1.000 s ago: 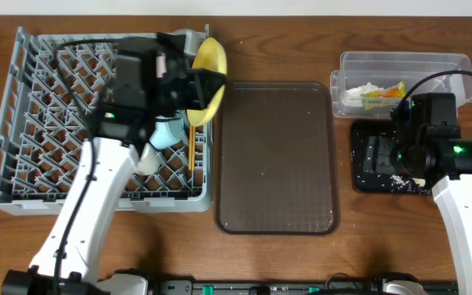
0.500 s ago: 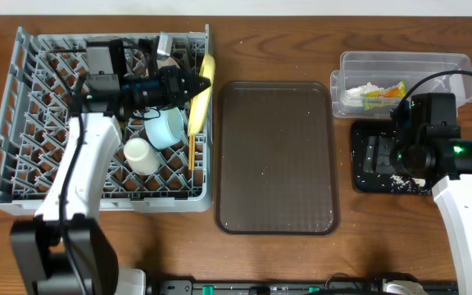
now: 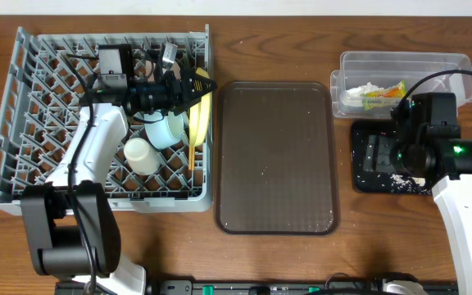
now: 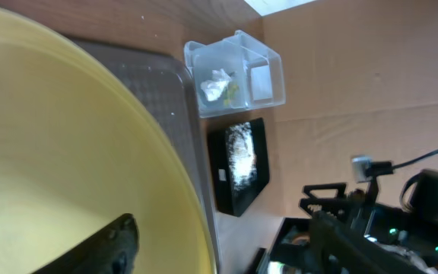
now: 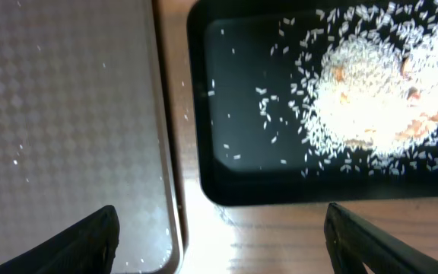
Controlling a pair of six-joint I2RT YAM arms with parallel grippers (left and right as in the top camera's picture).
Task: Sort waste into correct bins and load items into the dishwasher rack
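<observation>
The left gripper [image 3: 197, 83] has its dark fingers spread wide. Between them stands the smooth round yellow plate [image 4: 67, 137], on its edge, at the right side of the grey grid rack [image 3: 39, 123]. A gap shows between the plate's rim and one finger. Near the fingers sit the light blue bowl [image 3: 166, 129] and the small white cup [image 3: 138, 154].

The right gripper [image 5: 220, 221] is also wide, with nothing between its fingers. Ahead of them lies the glossy black tray [image 5: 242, 160] with a heap of white rice scraps [image 5: 371, 91]. Beside the left finger is the brown serving tray [image 5: 67, 114], with a fine diamond texture.
</observation>
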